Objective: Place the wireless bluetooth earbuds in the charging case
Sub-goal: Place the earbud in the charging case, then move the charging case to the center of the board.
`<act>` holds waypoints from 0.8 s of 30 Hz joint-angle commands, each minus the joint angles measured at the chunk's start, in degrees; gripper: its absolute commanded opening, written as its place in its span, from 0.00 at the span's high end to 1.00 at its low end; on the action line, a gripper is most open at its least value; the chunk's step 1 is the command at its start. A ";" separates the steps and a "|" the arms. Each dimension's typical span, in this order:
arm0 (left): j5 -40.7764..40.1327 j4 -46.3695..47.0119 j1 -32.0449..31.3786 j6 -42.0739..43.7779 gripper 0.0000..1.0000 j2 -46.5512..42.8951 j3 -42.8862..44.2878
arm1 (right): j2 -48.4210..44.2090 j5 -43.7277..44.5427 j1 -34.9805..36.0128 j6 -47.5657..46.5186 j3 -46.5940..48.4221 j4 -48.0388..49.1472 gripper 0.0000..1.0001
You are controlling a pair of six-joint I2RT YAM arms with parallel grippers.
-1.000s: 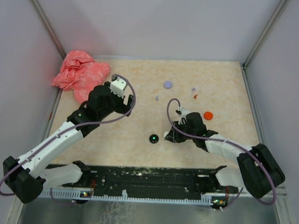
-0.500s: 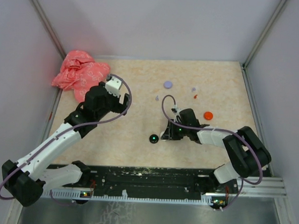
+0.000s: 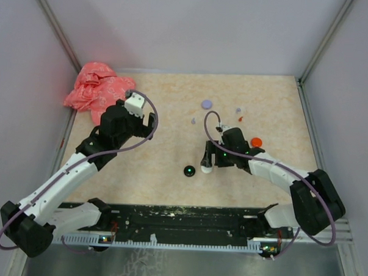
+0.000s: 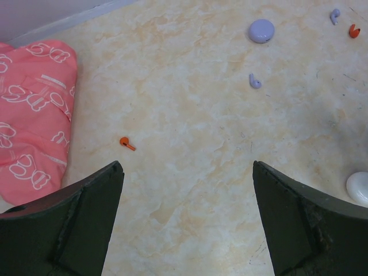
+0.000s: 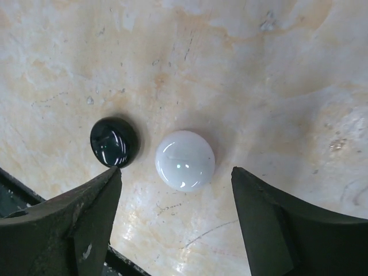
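My right gripper (image 5: 176,170) (image 3: 207,159) stands open just above a round white case (image 5: 185,160) (image 3: 206,170) that lies closed on the table, touching neither finger. A round black case (image 5: 114,142) (image 3: 188,170) sits right beside it. My left gripper (image 4: 188,167) (image 3: 146,129) is open and empty over bare table. An orange-red earbud (image 4: 127,143) lies ahead of its left finger. Farther off are two lilac earbuds (image 4: 255,81) (image 4: 334,14), a second orange-red earbud (image 4: 354,30) and a lilac case (image 4: 261,30) (image 3: 207,104).
A crumpled pink cloth (image 3: 97,91) (image 4: 31,115) fills the back left corner. An orange-red round case (image 3: 256,142) lies just beyond my right forearm. Grey walls close in the table on three sides, and a black rail (image 3: 186,220) runs along the near edge.
My right gripper has opened and the white case now lies free on the table next to the black one. The left arm drifted slightly left.
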 commanded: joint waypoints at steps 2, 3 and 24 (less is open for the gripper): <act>-0.75 0.22 0.52 -0.81 0.03 -1.67 -0.71 | -6.12 10.51 0.16 -5.48 5.16 -5.80 0.16; -0.69 0.22 0.50 -0.88 0.03 -1.72 -0.74 | -6.95 12.90 -0.03 -6.15 5.74 -7.02 0.13; 0.57 0.49 0.52 -1.34 0.03 -1.65 -1.09 | 5.23 2.12 -35.75 -13.11 17.81 -2.88 0.20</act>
